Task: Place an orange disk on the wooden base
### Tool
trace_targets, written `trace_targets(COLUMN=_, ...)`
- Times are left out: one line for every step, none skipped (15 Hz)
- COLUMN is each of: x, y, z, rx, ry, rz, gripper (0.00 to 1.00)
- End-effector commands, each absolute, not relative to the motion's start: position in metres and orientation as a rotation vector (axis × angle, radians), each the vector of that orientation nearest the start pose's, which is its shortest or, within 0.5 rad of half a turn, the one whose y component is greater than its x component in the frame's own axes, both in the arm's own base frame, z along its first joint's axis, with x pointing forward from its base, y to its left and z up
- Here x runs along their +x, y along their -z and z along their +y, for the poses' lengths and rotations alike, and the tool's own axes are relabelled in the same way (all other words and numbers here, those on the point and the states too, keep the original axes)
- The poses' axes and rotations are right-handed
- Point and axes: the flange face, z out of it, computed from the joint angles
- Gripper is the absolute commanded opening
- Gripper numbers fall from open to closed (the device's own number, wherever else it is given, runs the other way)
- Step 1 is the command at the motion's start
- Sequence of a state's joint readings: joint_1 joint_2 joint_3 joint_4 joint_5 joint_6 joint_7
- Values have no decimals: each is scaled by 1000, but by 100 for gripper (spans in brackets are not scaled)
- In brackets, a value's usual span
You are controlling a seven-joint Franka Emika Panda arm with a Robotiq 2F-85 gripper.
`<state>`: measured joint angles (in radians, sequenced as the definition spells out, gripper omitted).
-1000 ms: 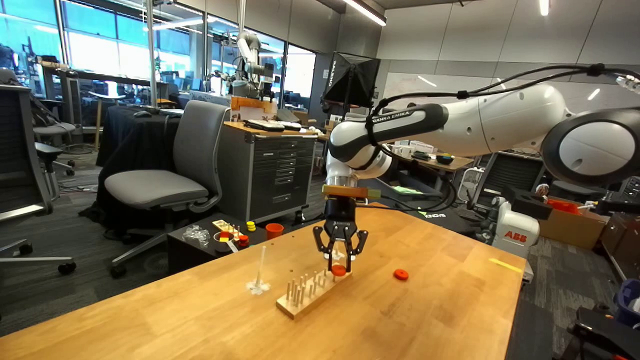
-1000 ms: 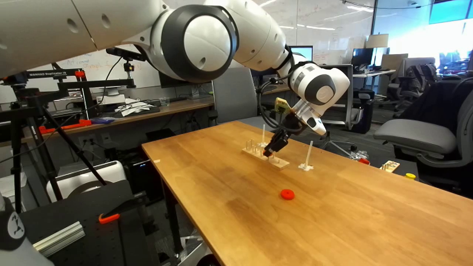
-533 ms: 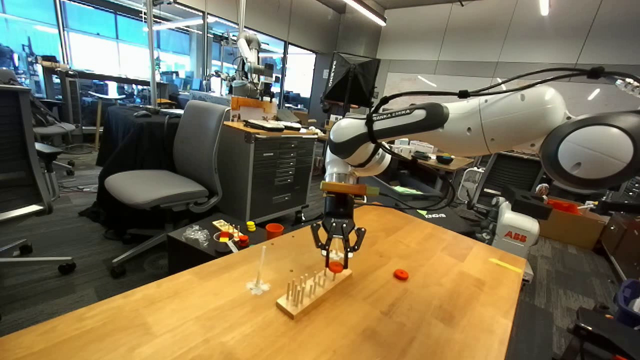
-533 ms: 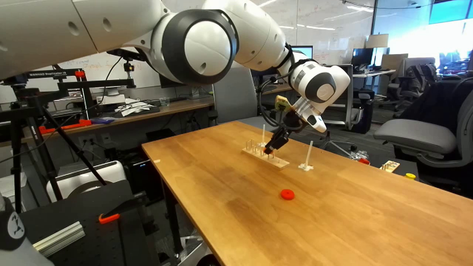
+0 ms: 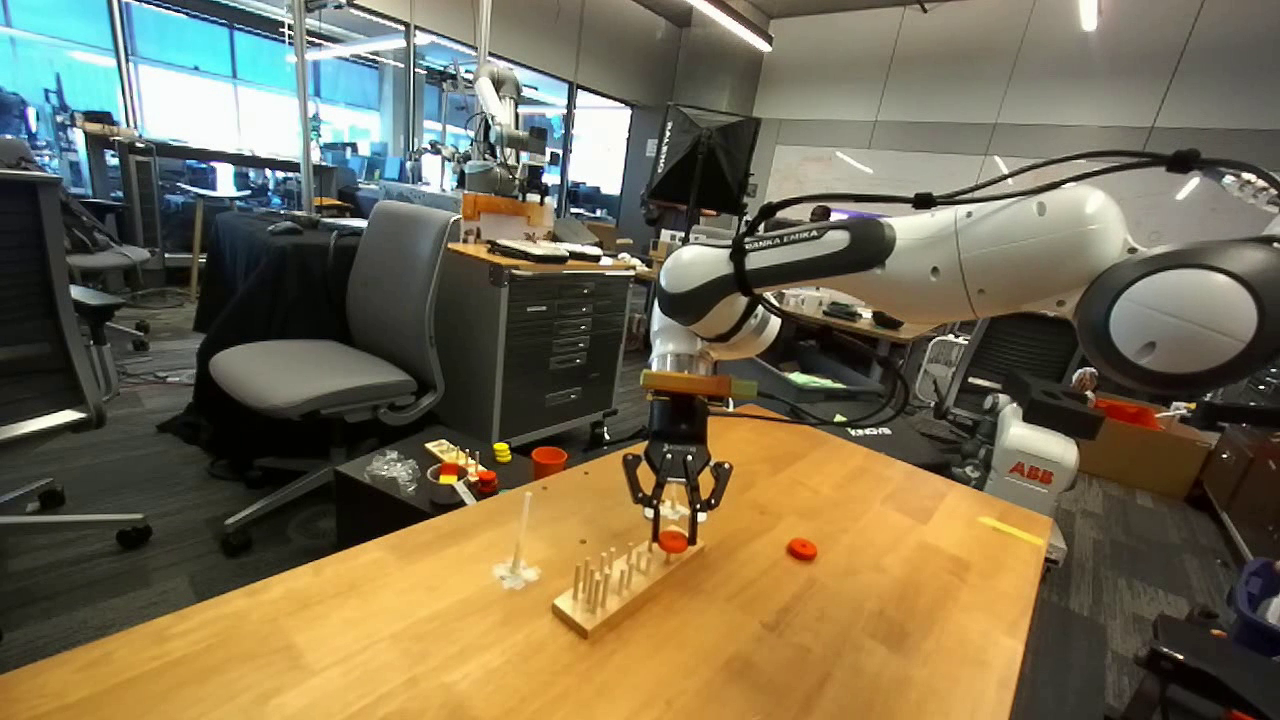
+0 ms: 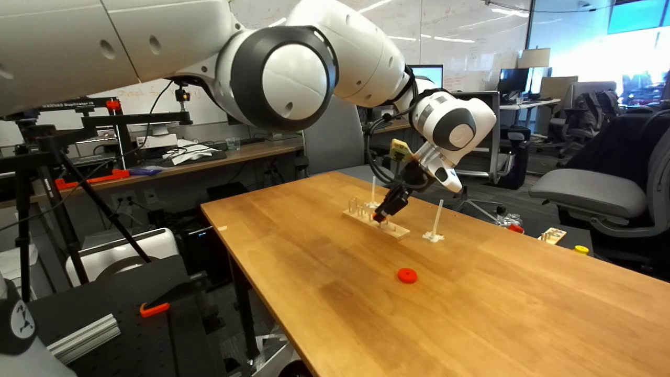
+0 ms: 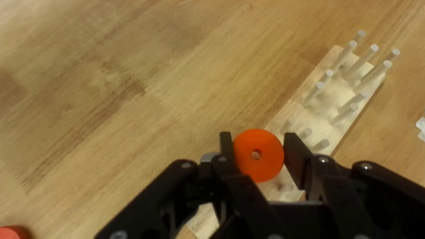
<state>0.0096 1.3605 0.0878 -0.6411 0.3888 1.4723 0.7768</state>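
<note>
- My end effector (image 7: pixel 258 142) is pinching the orange disk (image 7: pixel 257 167) between its two fingertips (image 7: pixel 226 144), one against either side of the rim; the wrist view shows the flat face and centre hole.
- I find that disk above the wooden base (image 7: pixel 318 116), over a stretch away from the tallest pegs (image 7: pixel 361 63). Whether it touches base or peg, I cannot tell.
- The base lies flat on the counter (image 5: pixel 850 650); its pegs stand upright and differ in height.
- Two slim pale rods (image 6: pixel 437 219), each in a whitish footing (image 6: pixel 433 237), stand on the counter near one long side of the base.
- A second orange disk (image 5: pixel 802 549) lies flat on the counter, apart from the base, in both exterior views.
- Beyond the counter, in an exterior view, I record a low black stand (image 5: pixel 400 518) bearing a pegged board (image 5: pixel 443 450) and yellow pieces (image 5: pixel 502 453), an orange cup (image 5: pixel 548 461) near them; farther back, a drawer cabinet (image 5: pixel 540 345).
</note>
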Motion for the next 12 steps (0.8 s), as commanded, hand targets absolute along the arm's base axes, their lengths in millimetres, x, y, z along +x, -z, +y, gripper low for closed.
trace_targets(x=735, y=-113, z=84, rx=-2504, ry=-985, rz=1079, gripper=17)
trace_targets(x=735, y=-113, z=85, rx=-2504, ry=-985, rz=1079, gripper=17)
trace_targets(x=735, y=-113, z=85, rx=-2503, ry=-986, rz=1080, gripper=17)
trace_targets(x=735, y=-112, z=85, rx=-2502, ry=-985, rz=1081, gripper=17)
trace_targets(x=736, y=-112, z=85, rx=-2501, ry=-984, rz=1082, gripper=17)
trace_targets(x=736, y=-113, z=85, rx=-2499, ry=-982, rz=1084, gripper=17)
trace_targets(x=737, y=-113, z=85, rx=-2496, ry=-973, rz=1091, gripper=17)
trace_targets(x=738, y=-113, z=85, rx=-2493, ry=-969, rz=1096, gripper=17)
trace_targets(x=739, y=-113, z=84, rx=-2491, ry=-965, rz=1101, gripper=17)
trace_targets(x=740, y=-115, z=84, rx=-2487, ry=-958, rz=1107, gripper=17)
trace_targets(x=740, y=-115, z=84, rx=-2485, ry=-953, rz=1111, gripper=17)
trace_targets(x=741, y=-116, z=83, rx=-2484, ry=-949, rz=1114, gripper=17)
